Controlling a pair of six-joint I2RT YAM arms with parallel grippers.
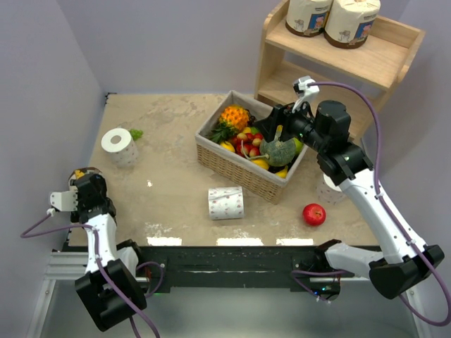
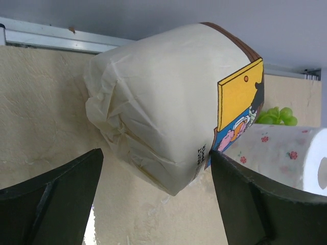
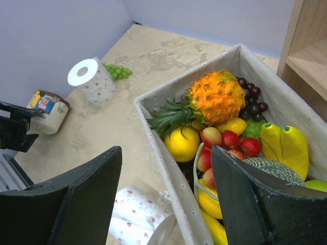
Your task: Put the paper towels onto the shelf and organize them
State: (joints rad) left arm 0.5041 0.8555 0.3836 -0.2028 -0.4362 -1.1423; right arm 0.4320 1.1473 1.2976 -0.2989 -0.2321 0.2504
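Top external alone shows 2 rolls (image 1: pixel 309 15) on shelf (image 1: pixel 380 60).

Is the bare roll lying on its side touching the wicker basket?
Apart. The top external view shows a strip of bare table between the lying roll and the near wall of the basket.

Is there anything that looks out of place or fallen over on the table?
Yes. One bare roll lies on its side in the middle of the table. A red apple and green grapes lie outside the fruit basket.
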